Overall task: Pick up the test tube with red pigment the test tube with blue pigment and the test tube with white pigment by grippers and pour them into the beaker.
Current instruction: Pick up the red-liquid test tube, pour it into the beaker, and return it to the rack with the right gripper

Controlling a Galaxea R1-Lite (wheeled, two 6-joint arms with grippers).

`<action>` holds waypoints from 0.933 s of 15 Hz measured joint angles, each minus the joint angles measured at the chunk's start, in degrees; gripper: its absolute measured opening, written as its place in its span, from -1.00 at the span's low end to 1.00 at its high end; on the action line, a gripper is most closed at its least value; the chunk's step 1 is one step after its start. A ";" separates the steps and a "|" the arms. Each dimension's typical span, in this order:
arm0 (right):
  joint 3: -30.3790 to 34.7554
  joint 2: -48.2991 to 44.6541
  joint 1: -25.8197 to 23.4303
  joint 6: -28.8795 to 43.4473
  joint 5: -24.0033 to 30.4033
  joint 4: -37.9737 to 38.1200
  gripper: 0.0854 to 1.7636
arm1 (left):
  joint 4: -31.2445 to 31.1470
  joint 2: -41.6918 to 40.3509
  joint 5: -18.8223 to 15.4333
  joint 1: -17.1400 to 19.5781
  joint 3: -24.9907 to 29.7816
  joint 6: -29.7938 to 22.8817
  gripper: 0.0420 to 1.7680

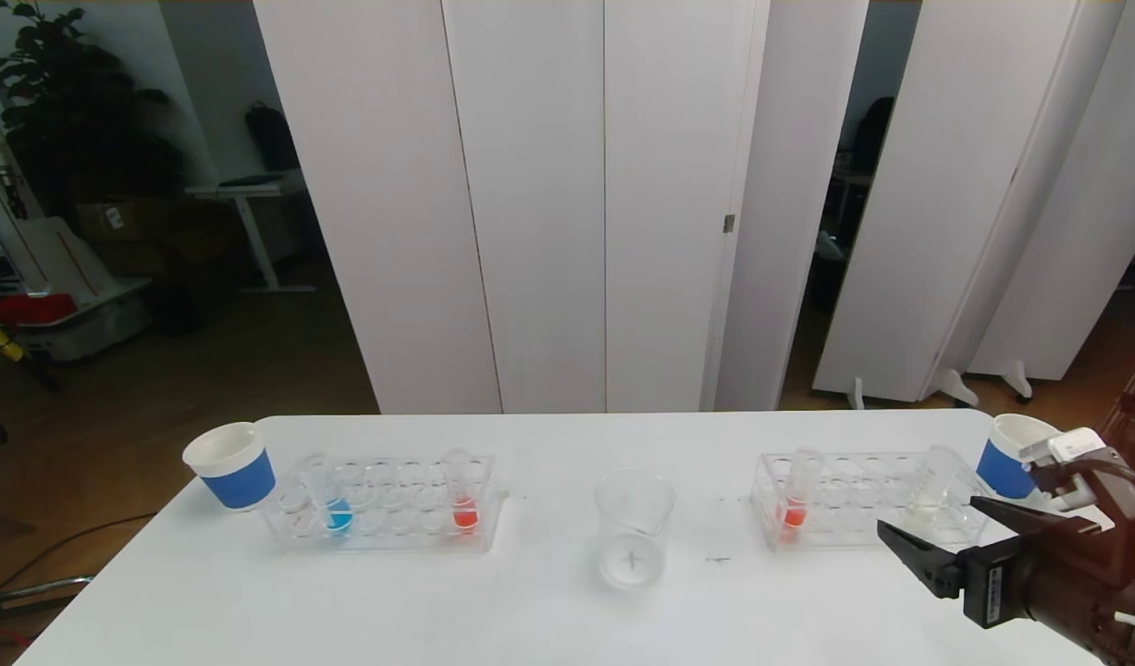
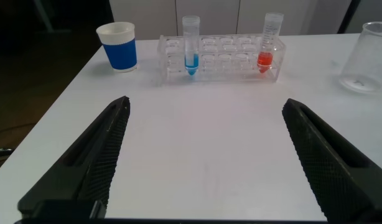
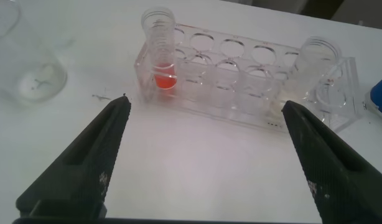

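The beaker (image 1: 633, 532) mid-counter looks empty; every tube sits racked; my right gripper (image 1: 932, 536) hovers, jaws spread, gripping nothing

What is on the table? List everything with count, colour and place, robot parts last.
Clear cylindrical glass beaker: one, table centre.
Clear plastic tube racks: two, left rack and right rack flanking the beaker.
Test tube with blue pigment: one, left rack.
Test tubes with red-orange liquid: two, one in left rack, one in right rack.
Test tube with white pigment: one, right rack.
Blue paper cups with white rims: two, far left and far right.
White table: one.
Right end effector: black, open, near right rack.
Left end effector: black, open, facing left rack.
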State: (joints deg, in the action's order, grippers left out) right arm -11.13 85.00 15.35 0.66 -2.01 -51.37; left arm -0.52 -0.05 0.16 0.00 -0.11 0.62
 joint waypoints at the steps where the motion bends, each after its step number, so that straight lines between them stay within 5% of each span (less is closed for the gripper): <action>1: 0.00 1.01 0.90 0.13 -0.20 -1.29 0.98 | 0.01 0.00 0.00 0.00 0.00 0.00 0.98; 14: -5.60 20.50 7.58 1.35 -10.89 -17.68 0.98 | 0.00 0.00 0.00 0.00 0.01 0.00 0.98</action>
State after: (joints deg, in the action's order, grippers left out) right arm -16.73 105.51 22.93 2.01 -12.90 -69.05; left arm -0.52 -0.05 0.16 0.00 -0.10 0.62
